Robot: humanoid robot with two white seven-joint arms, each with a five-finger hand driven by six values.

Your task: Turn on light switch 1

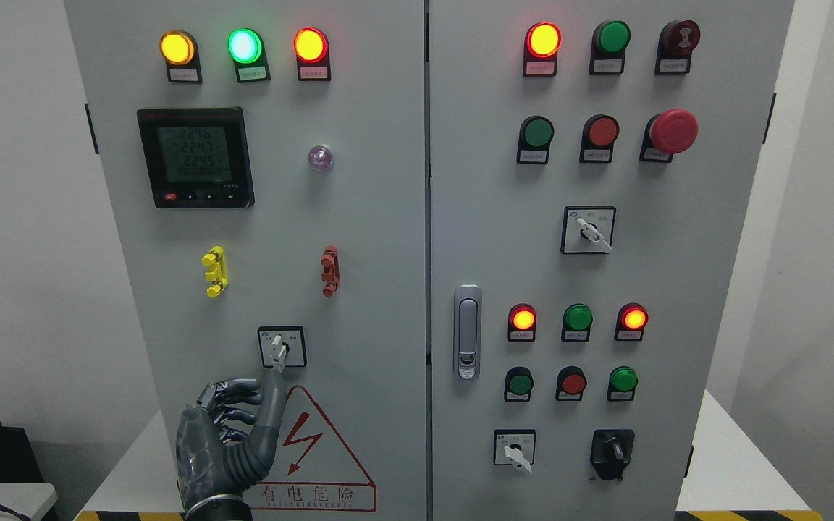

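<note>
A small rotary switch (281, 346) with a white lever sits low on the left cabinet door (359, 239); the lever stands nearly vertical. My left hand (247, 405) rises from the bottom edge just below it. One long digit (272, 394) points straight up, and its tip meets the lever's lower end. The remaining fingers (232, 396) are curled in and hold nothing. My right arm does not show in this view.
Above the switch are a yellow clip (214, 271), a red clip (330, 270), a digital meter (195, 157) and three lit lamps. The right door carries a handle lock (468, 331), more lamps, push buttons, selector switches and a red emergency button (673, 131). A warning triangle (312, 452) sits beside my hand.
</note>
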